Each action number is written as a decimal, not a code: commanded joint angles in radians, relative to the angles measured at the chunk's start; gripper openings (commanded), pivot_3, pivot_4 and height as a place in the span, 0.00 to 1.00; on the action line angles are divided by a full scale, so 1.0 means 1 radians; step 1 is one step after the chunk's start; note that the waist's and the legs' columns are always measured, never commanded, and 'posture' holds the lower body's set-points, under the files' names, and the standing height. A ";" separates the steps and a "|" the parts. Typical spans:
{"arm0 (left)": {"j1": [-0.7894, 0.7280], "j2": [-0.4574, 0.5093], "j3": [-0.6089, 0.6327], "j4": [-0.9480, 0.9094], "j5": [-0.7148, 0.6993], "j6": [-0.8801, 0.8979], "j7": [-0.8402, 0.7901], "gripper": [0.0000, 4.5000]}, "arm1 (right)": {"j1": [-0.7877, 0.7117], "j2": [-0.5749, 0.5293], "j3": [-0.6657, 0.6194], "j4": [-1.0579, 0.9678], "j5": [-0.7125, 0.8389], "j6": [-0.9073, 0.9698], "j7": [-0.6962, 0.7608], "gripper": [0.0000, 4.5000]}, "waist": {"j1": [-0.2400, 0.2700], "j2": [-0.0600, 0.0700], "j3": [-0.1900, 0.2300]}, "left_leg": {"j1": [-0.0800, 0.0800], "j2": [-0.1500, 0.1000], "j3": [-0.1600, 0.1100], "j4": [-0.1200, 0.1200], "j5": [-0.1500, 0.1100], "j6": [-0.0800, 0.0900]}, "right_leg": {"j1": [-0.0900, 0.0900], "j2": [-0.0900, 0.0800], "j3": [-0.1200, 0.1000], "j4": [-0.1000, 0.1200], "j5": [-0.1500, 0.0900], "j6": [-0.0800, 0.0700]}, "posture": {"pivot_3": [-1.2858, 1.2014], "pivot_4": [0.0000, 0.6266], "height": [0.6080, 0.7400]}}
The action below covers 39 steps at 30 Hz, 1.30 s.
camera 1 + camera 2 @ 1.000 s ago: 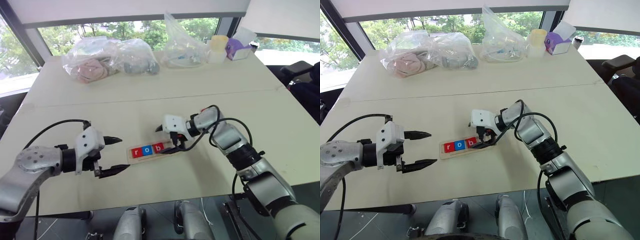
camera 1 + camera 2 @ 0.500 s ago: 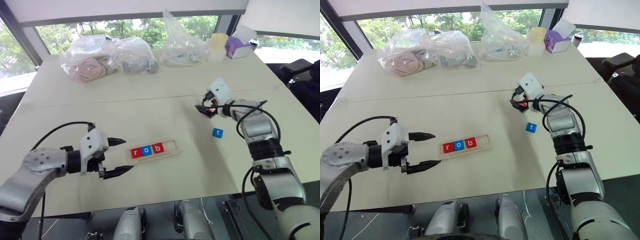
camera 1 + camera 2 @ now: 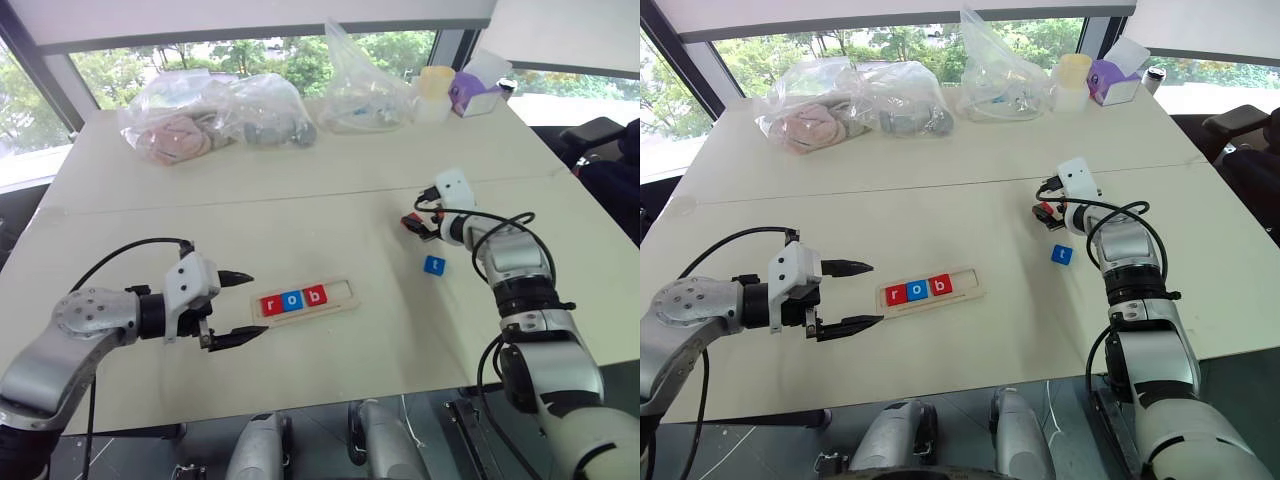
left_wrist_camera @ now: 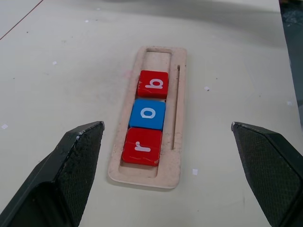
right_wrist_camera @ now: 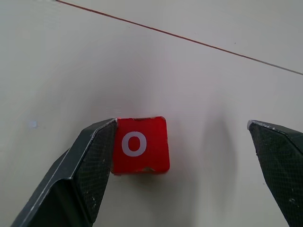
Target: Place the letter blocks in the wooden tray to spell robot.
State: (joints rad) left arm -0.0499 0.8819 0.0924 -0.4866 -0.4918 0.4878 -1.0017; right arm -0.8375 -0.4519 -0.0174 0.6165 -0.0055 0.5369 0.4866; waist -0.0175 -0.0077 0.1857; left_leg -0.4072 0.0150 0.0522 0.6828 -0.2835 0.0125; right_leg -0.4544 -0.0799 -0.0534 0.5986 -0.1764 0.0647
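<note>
With r, o, b seated in the wooden tray (image 4: 177, 118), the right gripper (image 5: 182, 156) brackets the red o block (image 5: 141, 144), jaws spread wide. The next move calls for closing on it. The left gripper (image 3: 232, 308) hovers open beside the tray.

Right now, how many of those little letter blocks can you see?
5: the r block, blue o block and b block sit in the wooden tray; the t block and red o block lie on the table.
</note>
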 commanded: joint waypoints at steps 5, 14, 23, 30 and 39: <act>0.013 0.005 0.026 -0.037 -0.006 -0.005 0.011 1.00 | 0.004 0.013 0.005 -0.054 0.027 0.044 0.027 0.99 | 0.002 0.000 0.000 | 0.000 0.000 0.000 0.000 0.000 0.000 | 0.000 0.000 0.000 0.000 0.000 0.000 | 0.52 0.24 1.00; 0.014 0.002 0.020 -0.048 -0.011 0.002 0.022 1.00 | 0.006 0.019 0.009 -0.026 0.021 0.027 0.003 0.99 | 0.001 0.000 0.000 | 0.000 0.000 0.000 0.000 0.000 0.000 | 0.000 0.000 0.000 0.000 0.000 0.000 | 0.52 0.24 1.00; 0.005 -0.002 0.010 -0.054 -0.015 0.011 0.027 1.00 | -0.025 -0.019 -0.019 -0.027 0.033 0.028 -0.009 0.99 | 0.003 0.000 0.000 | 0.000 0.000 0.000 0.000 0.000 0.000 | 0.000 0.000 0.000 0.000 0.000 0.000 | 0.52 0.24 1.00; -0.014 -0.006 -0.005 -0.053 -0.015 0.018 0.025 1.00 | -0.047 -0.061 -0.051 -0.063 0.060 0.062 -0.001 0.99 | 0.003 0.000 0.000 | 0.000 0.000 0.000 0.000 0.000 0.000 | 0.000 0.000 0.000 0.000 0.000 0.001 | 0.52 0.24 1.00; -0.042 -0.013 -0.021 -0.045 -0.013 0.030 0.020 1.00 | -0.043 -0.059 -0.066 -0.180 0.102 0.152 -0.013 0.99 | 0.000 0.000 0.000 | 0.000 0.000 0.000 0.000 0.000 0.000 | 0.000 0.000 0.000 0.000 0.001 0.002 | 0.52 0.24 1.00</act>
State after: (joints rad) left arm -0.0858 0.8676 0.0638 -0.5152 -0.4934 0.5193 -0.9801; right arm -0.8675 -0.5160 -0.0672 0.4986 0.0827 0.6781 0.4784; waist -0.0175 -0.0075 0.1858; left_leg -0.4074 0.0147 0.0521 0.6829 -0.2835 0.0126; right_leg -0.4548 -0.0793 -0.0534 0.5990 -0.1748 0.0675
